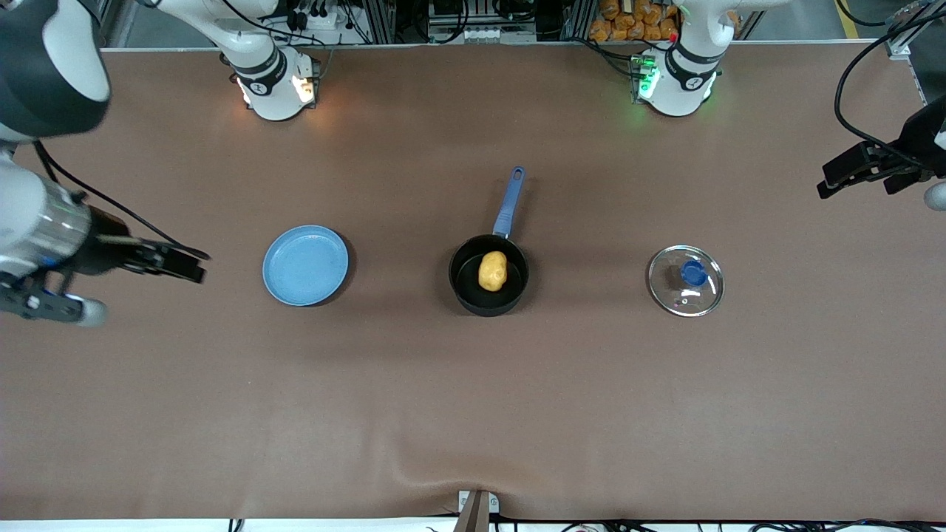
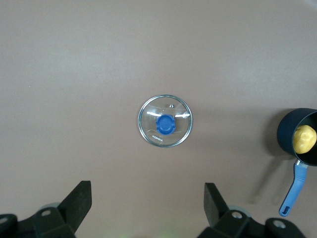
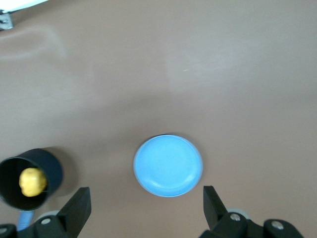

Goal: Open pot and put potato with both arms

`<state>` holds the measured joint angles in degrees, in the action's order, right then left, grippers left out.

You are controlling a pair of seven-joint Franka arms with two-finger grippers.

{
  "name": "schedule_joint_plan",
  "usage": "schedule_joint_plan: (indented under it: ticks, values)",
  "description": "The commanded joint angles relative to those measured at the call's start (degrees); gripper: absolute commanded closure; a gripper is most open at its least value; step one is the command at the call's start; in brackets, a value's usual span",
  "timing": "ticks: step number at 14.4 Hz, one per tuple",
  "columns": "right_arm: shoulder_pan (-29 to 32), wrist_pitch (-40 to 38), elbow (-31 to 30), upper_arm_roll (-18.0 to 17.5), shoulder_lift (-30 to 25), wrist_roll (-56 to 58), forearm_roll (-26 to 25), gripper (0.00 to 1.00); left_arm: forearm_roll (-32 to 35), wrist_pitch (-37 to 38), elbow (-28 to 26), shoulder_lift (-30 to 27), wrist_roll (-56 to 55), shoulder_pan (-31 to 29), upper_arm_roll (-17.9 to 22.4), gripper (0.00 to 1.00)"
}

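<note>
Pot [image 1: 488, 275], uncovered, at mid-bench [image 1: 473, 414], handle [image 1: 509, 201] pointing toward the robot bases; potato [image 1: 493, 270] lying inside it. Lid [image 1: 686, 281] flat on the bench, knob up, well apart from the pot toward the left arm's end. Plate [image 1: 305, 265] well apart from the pot toward the right arm's end. Left end effector [image 2: 147, 208] released, raised over the bench past the lid. Right end effector [image 3: 147, 210] released, raised past the plate.
</note>
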<state>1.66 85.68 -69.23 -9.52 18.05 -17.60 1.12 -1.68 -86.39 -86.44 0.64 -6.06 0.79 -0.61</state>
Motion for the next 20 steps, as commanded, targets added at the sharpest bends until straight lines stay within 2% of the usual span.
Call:
schedule_joint_plan:
  ticks: [1,4,8,12,20]
  values:
    - [-1.31,3.8,-14.77,5.2,-12.14,5.37,0.54,0.0,-0.96,0.43,0.4,0.06,1.14,0.18,0.35,0.0]
    - [-2.19,3.36,-19.88,7.76,-18.3,5.74,0.55,0.0,-0.96,0.43,0.49,-0.02,1.14,0.18,0.35,0.0]
    - [-2.45,3.18,-24.53,7.77,-23.57,6.53,-0.15,0.0,-0.96,0.43,0.49,-0.02,1.14,0.09,0.35,0.0]
    - [-1.75,2.92,-21.92,7.68,-23.14,12.76,-2.7,0.0,-0.96,0.43,0.49,-0.02,1.14,0.09,0.35,0.0]
    - [-1.57,2.65,-21.74,7.59,-22.97,12.42,-2.62,0.0,-0.96,0.43,0.49,-0.02,1.05,0.18,0.26,0.0]
